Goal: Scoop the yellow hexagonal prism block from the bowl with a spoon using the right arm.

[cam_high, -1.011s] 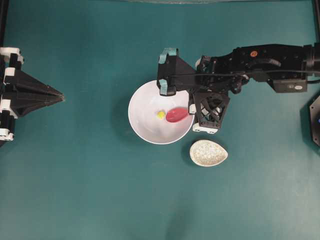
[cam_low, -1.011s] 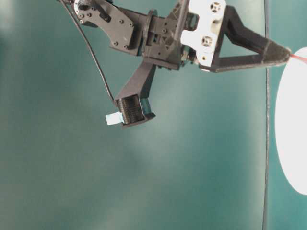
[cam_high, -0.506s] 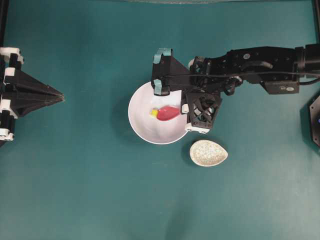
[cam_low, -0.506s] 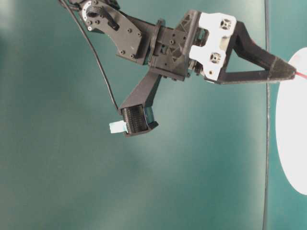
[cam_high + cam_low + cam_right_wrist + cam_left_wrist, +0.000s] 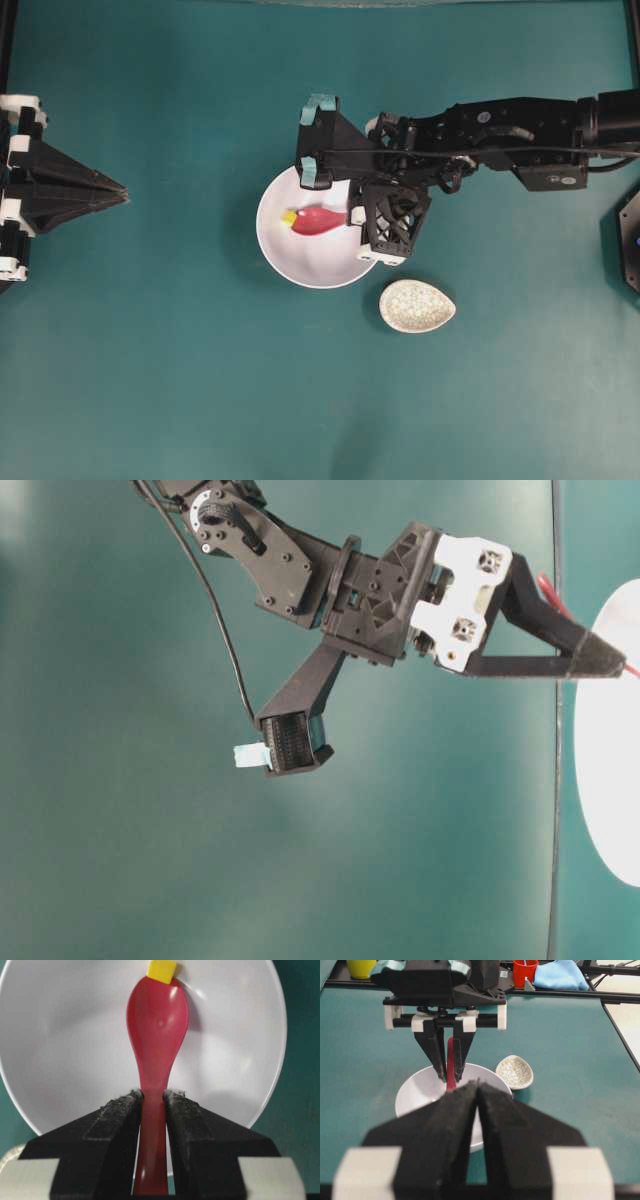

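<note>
No writing reads; right fingers (image 5: 152,1105) clamp spoon (image 5: 157,1025), left fingers (image 5: 477,1092) together.

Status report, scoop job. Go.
Right gripper shut on spoon; left gripper shut, idle. Yellow block at spoon tip, not scooped, inside bowl. Nothing in the way.

A robotics lab bench — a desk (image 5: 180,380) covered in plain teal matting, with black rails (image 5: 560,993) framing its far edge behind the right end effector (image 5: 449,1076), and past them a red cup (image 5: 524,972), a yellow cup (image 5: 361,967) and a blue cloth (image 5: 560,975).
</note>
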Controlling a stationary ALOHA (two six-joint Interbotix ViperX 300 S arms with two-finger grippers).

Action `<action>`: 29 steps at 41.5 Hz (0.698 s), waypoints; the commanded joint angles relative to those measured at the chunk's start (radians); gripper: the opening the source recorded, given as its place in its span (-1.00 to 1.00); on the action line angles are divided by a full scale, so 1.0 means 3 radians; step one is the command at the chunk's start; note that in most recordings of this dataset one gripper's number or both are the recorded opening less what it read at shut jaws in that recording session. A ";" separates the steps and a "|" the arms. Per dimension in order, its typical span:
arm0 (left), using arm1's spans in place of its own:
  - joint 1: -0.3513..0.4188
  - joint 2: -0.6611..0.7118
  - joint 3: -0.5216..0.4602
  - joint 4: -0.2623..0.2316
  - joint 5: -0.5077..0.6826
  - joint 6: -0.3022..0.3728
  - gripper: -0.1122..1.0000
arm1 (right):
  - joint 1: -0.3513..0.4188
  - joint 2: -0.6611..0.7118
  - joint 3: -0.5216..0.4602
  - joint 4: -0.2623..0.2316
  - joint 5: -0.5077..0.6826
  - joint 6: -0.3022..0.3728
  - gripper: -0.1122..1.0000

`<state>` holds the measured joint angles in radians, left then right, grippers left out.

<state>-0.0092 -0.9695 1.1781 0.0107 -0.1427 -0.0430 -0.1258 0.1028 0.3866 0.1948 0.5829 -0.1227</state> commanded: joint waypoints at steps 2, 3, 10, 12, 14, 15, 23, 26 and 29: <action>0.0005 0.0020 -0.0077 0.0010 -0.0036 0.0000 -0.66 | 0.0010 -0.0056 -0.0026 0.0005 -0.0097 -0.0005 -0.36; 0.0005 0.0020 -0.0077 0.0010 -0.0036 0.0000 -0.66 | 0.0010 -0.0056 -0.0020 0.0005 -0.0107 -0.0005 -0.36; 0.0005 0.0020 -0.0082 0.0010 -0.0036 0.0000 -0.66 | 0.0010 -0.0056 0.0010 0.0005 -0.0174 -0.0005 -0.36; 0.0005 0.0020 -0.0077 0.0005 -0.0036 0.0000 -0.66 | 0.0010 -0.0056 0.0020 0.0005 -0.0199 -0.0005 -0.36; 0.0005 0.0020 -0.0077 0.0005 -0.0036 0.0000 -0.66 | 0.0010 -0.0056 0.0031 0.0005 -0.0225 -0.0005 -0.36; 0.0005 0.0020 -0.0077 0.0005 -0.0036 0.0000 -0.66 | 0.0010 -0.0056 0.0036 0.0005 -0.0240 -0.0005 -0.36; 0.0005 0.0020 -0.0077 0.0005 -0.0036 0.0000 -0.66 | 0.0010 -0.0056 0.0097 0.0005 -0.0383 0.0000 -0.36; 0.0005 0.0020 -0.0077 0.0005 -0.0036 0.0000 -0.66 | 0.0010 -0.0056 0.0123 0.0005 -0.0430 0.0000 -0.36; 0.0005 0.0020 -0.0077 0.0010 -0.0036 0.0000 -0.66 | 0.0010 -0.0061 0.0148 0.0005 -0.0476 0.0000 -0.36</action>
<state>-0.0092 -0.9695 1.1781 0.0107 -0.1427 -0.0430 -0.1243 0.1012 0.4341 0.1948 0.4617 -0.1227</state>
